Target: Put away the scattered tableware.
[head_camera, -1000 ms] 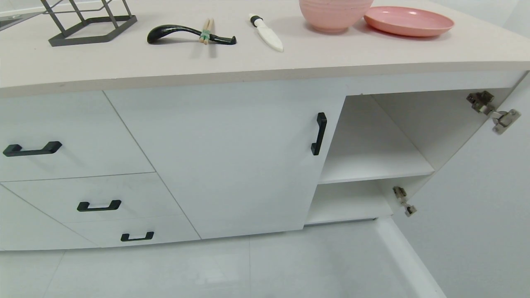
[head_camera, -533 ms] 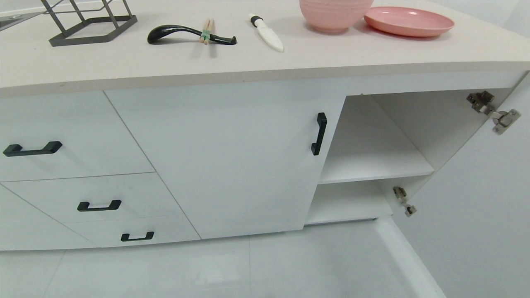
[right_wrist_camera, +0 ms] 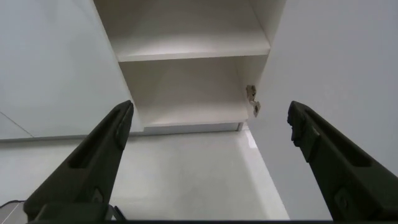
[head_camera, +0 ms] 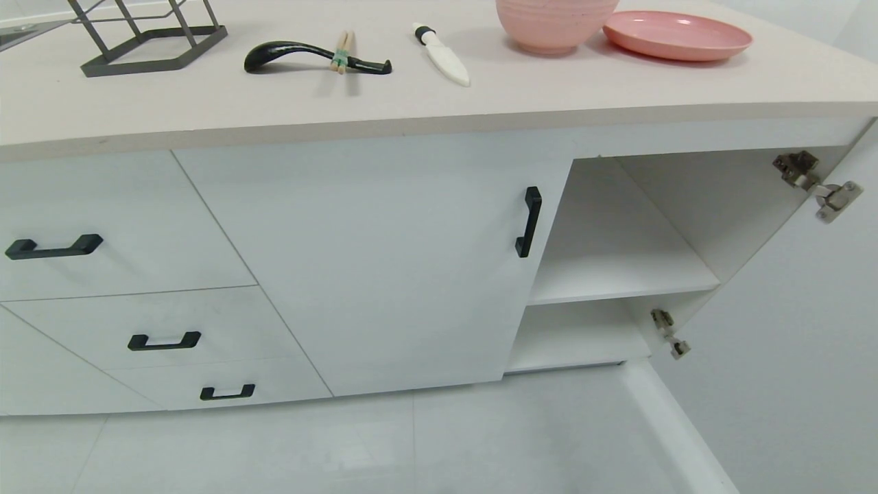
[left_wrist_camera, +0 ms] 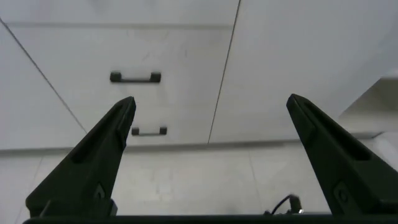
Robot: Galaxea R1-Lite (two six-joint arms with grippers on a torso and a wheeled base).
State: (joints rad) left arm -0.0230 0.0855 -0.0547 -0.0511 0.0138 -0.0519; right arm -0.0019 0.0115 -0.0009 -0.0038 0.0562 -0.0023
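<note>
Head view: bowl [head_camera: 554, 24] and rack [head_camera: 130, 67] cropped at top edge; my left gripper [left_wrist_camera: 210, 99] and right gripper [right_wrist_camera: 210, 106] jaws apart, empty.

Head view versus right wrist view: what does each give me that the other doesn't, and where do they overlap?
Head view adds the countertop tableware: black ladle, chopsticks, white knife, pink bowl, pink plate, plus the drawers. Right wrist view adds the right gripper, open and empty, facing the cupboard. Both share the open cupboard, its shelf and lower hinge.
</note>
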